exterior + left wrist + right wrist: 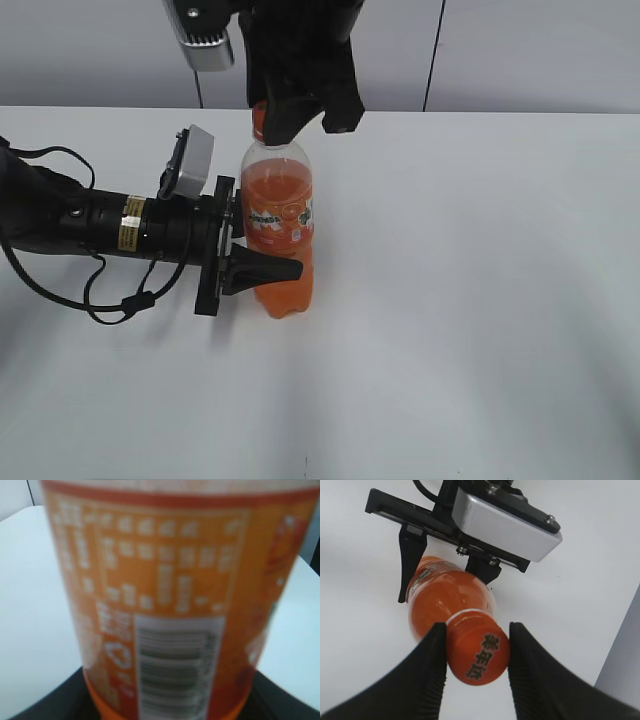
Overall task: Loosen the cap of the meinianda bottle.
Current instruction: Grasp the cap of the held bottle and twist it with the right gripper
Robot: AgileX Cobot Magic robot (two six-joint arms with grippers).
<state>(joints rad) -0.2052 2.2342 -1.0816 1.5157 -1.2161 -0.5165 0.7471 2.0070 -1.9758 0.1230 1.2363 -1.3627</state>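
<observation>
Your cap (481, 655) sits on top of the meinianda bottle (280, 225), which stands upright near the middle of the white tabletop (480, 300), its long axis vertical. In the right wrist view the cap's printed top faces the camera, squarely between the two dark fingers (432, 675) of the right gripper (476, 672), which comes down over the neck from above at a tilt. Those fingers stand narrow, one on each side of the cap's ridged wall. The left one looks to be touching it; on the right a thin sliver may remain, and from this angle you cannot tell for sure whether the grip is fully seated. Treat the clamp as unconfirmed.

Lower down, the left gripper (262, 262) reaches in level from the left and holds the bottle around its labelled middle, the fingers spread to the width of the body. Its wrist view is filled by the blurred label and barcode, with dark finger bases at the bottom corners, which fits a firm hold.

The relation that matters for you: the cap axis is vertical but the right wrist axis is tilted from it; a twist about the cap axis should turn the cap while the left arm stops the bottle spinning. The right arm is the one at the cap; make sure it bites before you rotate.
</observation>
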